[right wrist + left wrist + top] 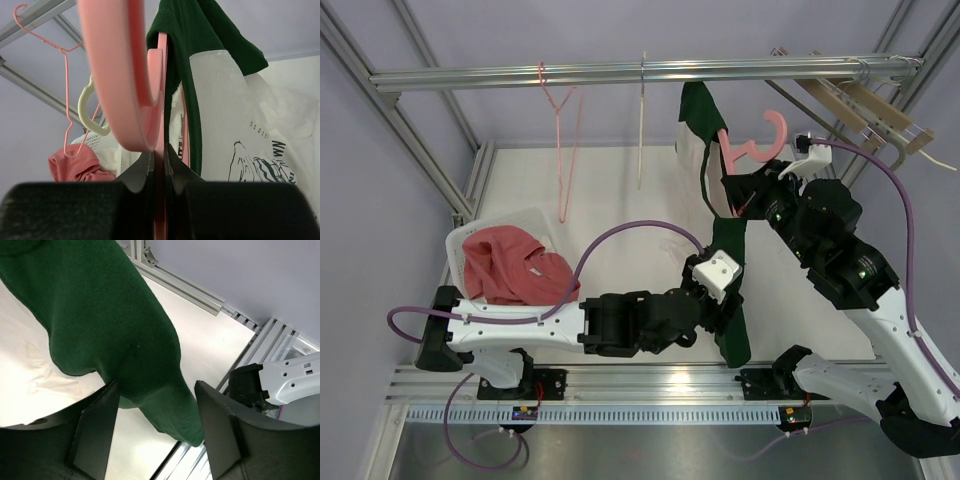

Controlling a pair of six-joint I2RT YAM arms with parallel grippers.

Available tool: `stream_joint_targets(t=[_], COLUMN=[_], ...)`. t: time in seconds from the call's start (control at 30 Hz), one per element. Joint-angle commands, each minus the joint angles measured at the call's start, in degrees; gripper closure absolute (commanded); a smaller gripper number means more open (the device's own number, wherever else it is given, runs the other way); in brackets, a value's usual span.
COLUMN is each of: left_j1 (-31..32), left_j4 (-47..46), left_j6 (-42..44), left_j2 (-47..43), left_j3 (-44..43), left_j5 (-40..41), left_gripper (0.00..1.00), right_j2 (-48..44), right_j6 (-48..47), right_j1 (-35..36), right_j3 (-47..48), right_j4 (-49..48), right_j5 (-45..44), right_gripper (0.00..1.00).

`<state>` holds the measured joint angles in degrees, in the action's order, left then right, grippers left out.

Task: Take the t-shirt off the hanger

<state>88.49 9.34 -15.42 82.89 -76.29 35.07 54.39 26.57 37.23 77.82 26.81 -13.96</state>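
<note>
1. Left tool (157,440): matte black fingers, set wide, nothing clamped. The green sleeve end of the t-shirt (100,315) is hung between them, close to the finger at 3 o'clock. Contact cannot be told.

2. Right tool (160,172): closed narrow on one arm of the hanger (115,75), which is held on its side with its hook apparently off the rail.

3. T-shirt, top view (730,290): found at centre, draped from the hanger down to the left tool. The green parts are of fine knit, soft and limp. The body is white and smooth, with a dark line print.

4. Hanger, top view (760,140): pink moulded plastic, glossy, with a broad curved hook, at 1 o'clock.

5. Step in hand, judged: the sleeve is to be gripped. A full bite of cloth should be taken, not just the hem. The pull should then be made down towards 6 o'clock while the hanger is held steady, so that the collar is slid off one shoulder rather than stretched.

6. Bench (620,190): white and flat.

7. Basket (535,222): white perforated plastic, at 9 o'clock. A crumpled red garment (505,262) is held in it.

8. Rail (620,72): extruded aluminium, at 12 o'clock. A thin pink wire hanger (560,140) and a cream hanger (641,120) are hung from it.
</note>
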Motion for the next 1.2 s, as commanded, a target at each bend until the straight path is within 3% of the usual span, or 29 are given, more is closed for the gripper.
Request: stream_joint_targets(t=[0.0,0.07,0.1,0.2,0.3,0.47,0.6,0.87,1.03,1.17], left_j1=[0.0,0.0,0.0,0.0,0.0,0.0,0.0,0.0,0.0,0.0], left_j4=[-3.4,-3.4,-3.4,-3.1,-2.9,-3.0,-3.1,-3.7,-2.5,-1.9], left_j6=[-1.2,-1.2,-1.3,-1.7,-2.8,-4.6,-6.9,-8.9,-6.6,-3.5], left_j2=[0.9,1.0,1.3,1.5,1.4,1.2,0.3,0.0,-3.2,-7.2], left_j3=[-0.1,-0.1,-0.2,-0.3,0.7,3.1,6.5,11.9,12.0,10.1], left_j5=[-0.5,-0.7,-0.9,-2.3,-3.2,-6.0,-7.6,-8.9,-5.8,-3.9], left_gripper=[0.42,0.6,0.75,0.91,1.0,1.0,1.0,1.0,1.0,1.0], right_j2=[-0.4,-0.3,-0.1,1.1,2.6,5.7,9.1,15.0,6.4,-3.3], right_j6=[1.6,1.1,0.9,-1.0,-2.0,-3.7,-6.0,-7.3,-5.6,-4.2], right_j1=[0.4,0.5,0.4,0.4,0.4,0.4,0.1,-3.0,-3.2,-3.2], right_j3=[3.4,3.6,3.7,5.2,6.8,10.1,18.4,35.6,29.2,17.3], right_j4=[-8.3,-8.3,-8.4,-8.7,-9.3,-11.6,-11.5,-2.3,2.5,1.8], right_j5=[1.8,1.7,1.8,0.8,-0.1,-1.6,-1.9,3.7,10.8,12.3], right_gripper=[1.0,1.0,1.0,1.0,1.0,1.0,1.0,1.0,1.0,1.0])
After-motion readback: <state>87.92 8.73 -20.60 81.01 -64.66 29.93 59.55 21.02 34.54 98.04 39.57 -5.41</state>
